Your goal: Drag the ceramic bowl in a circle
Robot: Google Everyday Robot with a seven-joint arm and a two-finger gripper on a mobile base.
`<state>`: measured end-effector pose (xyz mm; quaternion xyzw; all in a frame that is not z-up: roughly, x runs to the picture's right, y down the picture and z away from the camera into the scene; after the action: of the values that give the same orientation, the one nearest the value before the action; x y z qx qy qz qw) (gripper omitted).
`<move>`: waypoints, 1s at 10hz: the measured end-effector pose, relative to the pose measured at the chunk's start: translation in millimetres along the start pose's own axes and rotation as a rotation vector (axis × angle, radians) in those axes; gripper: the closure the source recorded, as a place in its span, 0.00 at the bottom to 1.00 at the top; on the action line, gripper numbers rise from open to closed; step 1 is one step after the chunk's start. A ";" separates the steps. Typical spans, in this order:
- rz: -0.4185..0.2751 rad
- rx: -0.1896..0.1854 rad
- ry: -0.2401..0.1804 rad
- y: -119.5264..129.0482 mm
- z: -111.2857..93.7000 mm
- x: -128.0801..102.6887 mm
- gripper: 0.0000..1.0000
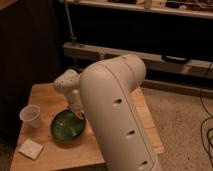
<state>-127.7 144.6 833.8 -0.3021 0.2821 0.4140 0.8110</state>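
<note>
The ceramic bowl (66,128) is round, shallow and glossy dark green with pale streaks inside. It sits on the wooden table (47,95), near the front middle. My gripper (79,114) reaches down from the white wrist to the bowl's far right rim and appears to touch it. My large white arm (120,115) fills the middle of the view and hides the table's right part.
A small translucent plastic cup (30,116) stands left of the bowl. A pale square pad (31,148) lies at the table's front left corner. A dark wall stands behind on the left, a low shelf behind, and speckled floor on the right.
</note>
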 end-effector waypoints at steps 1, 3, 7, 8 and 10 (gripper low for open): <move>0.030 0.044 0.005 -18.4 -10.6 4.5 0.98; 0.072 0.081 0.045 -30.9 -12.8 19.4 1.00; 0.185 0.079 0.173 -69.8 16.2 66.9 1.00; 0.206 0.072 0.191 -74.4 19.6 77.3 1.00; 0.223 0.046 0.194 -75.3 25.3 92.9 1.00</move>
<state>-12.8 173.7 804.0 -0.2891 0.4004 0.4639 0.7355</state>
